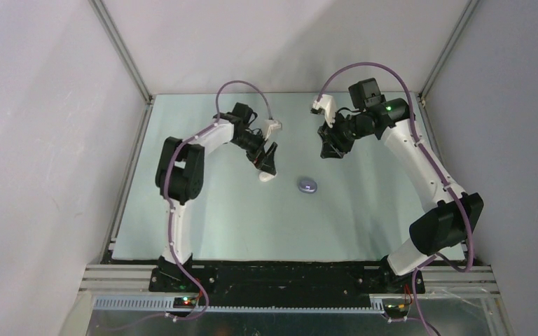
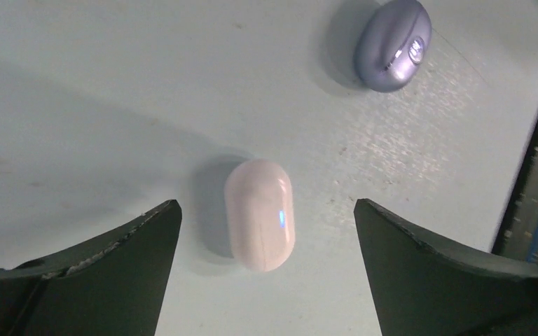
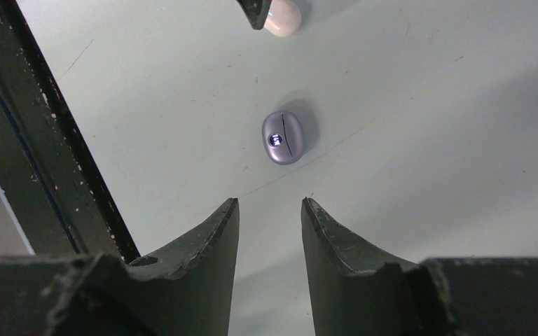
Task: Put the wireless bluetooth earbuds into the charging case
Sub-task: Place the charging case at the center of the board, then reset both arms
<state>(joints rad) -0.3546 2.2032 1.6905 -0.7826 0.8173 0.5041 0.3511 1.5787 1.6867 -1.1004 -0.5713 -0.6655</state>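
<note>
- The left fingers (image 2: pixel 112 269) stand wide apart and hold nothing. One is on each side of the closed white charging case (image 2: pixel 259 213), which lies on the desk (image 1: pixel 203 224), and neither touches it.
- The closed purple case (image 3: pixel 282 137) lies near the white one, apart from it, on the right arm's side.
- The right fingers (image 3: pixel 196 266) hover partly spread and empty, well clear of the purple case.
- The earbuds are out of sight.

White case (image 2: pixel 259 213) lies untouched between the left gripper's (image 2: pixel 266 204) spread fingers; purple case (image 2: pixel 392 43) stands apart.
</note>
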